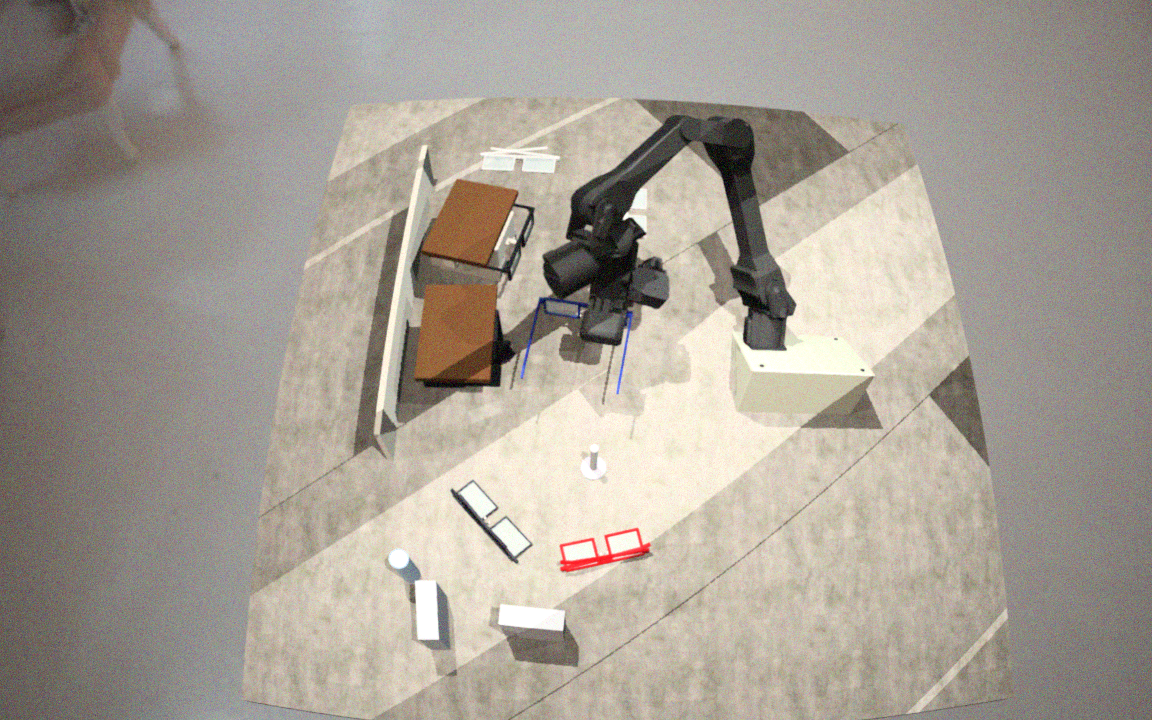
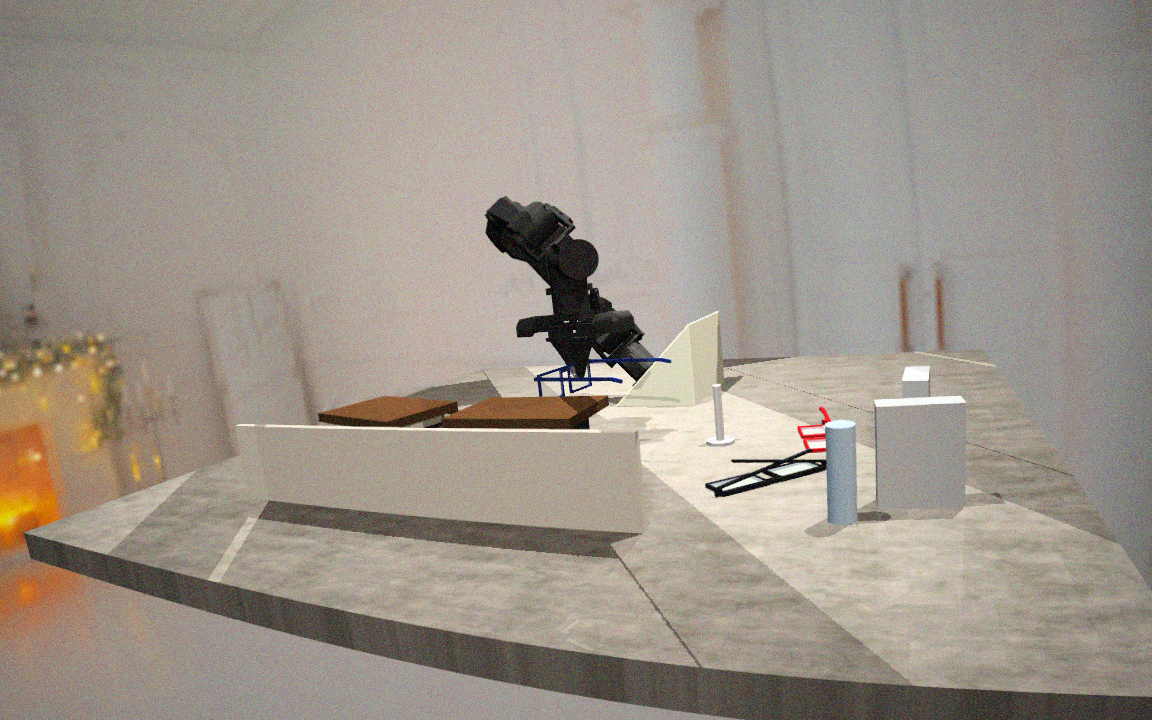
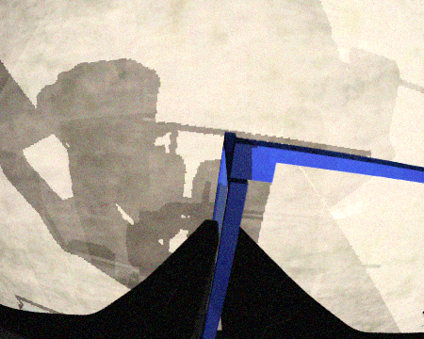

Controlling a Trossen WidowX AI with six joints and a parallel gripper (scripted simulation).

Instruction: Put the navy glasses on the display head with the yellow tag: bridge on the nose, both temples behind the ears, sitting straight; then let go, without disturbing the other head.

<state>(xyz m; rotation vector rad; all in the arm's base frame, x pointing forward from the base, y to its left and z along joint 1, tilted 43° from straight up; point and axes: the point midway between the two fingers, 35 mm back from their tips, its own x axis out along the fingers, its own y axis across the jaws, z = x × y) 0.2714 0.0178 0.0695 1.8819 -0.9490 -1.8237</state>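
Observation:
The navy glasses [image 1: 624, 358] [image 2: 634, 360] [image 3: 316, 159] are in the air, temples open and pointing toward the front of the top view. My gripper [image 2: 578, 372] [image 3: 219, 233] is shut on their frame; the arm hides part of the front in the top view. To the left stand two block-like display heads with brown tops. The farther head [image 1: 473, 219] [image 2: 388, 410] wears black glasses [image 1: 531, 214]. The nearer head [image 1: 457, 331] [image 2: 526, 411] has a dark body with a part jutting toward the arm; no glasses show on it. No yellow tag can be made out.
A pale wall [image 1: 399, 304] [image 2: 437, 474] stands behind the heads. A small post [image 1: 593, 467] [image 2: 717, 413], black glasses [image 1: 482, 523], red glasses [image 1: 602, 560], a blue cylinder [image 1: 399, 560] [image 2: 840, 474] and two white blocks [image 1: 426, 608] [image 1: 531, 617] are toward the front. White glasses [image 1: 519, 157] lie at the back.

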